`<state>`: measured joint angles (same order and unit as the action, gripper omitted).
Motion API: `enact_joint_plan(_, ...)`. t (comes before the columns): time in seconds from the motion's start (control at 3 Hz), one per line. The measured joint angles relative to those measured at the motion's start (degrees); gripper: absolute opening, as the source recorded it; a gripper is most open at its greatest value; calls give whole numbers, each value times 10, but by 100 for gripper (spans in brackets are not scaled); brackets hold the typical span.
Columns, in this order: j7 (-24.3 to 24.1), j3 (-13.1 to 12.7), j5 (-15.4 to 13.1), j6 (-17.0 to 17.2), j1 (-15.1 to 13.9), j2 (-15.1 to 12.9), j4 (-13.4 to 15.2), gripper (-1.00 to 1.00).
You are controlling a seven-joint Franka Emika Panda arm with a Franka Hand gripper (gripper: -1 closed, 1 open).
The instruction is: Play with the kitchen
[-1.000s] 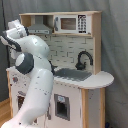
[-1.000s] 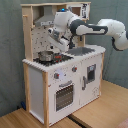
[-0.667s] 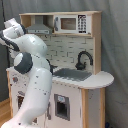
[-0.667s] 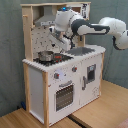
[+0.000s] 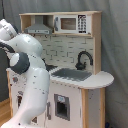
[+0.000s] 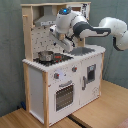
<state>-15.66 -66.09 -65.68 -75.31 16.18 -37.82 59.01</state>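
The kitchen (image 6: 60, 75) stands on the wooden floor against the grey wall. The arm has drifted slightly leftward over the stovetop (image 6: 50, 57), its end effector (image 6: 54, 31) now hanging beside the small pot (image 6: 45, 55). Its grip is open. Likely it's lining up on the pot.

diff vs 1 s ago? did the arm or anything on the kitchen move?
Barely anything. In the second exterior view the arm holds about the same pose above the kitchen, with its gripper over the stovetop beside the small pot. Nothing grasped or released. The pot, faucet and sink are unchanged.
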Motion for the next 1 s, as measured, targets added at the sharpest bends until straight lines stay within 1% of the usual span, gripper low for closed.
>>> enact_joint_plan(0.67, 20, -19, -78, 77, 37, 17, 7, 100)
enact_joint_plan(1.0, 30, -24, -116, 116, 64, 22, 15, 100)
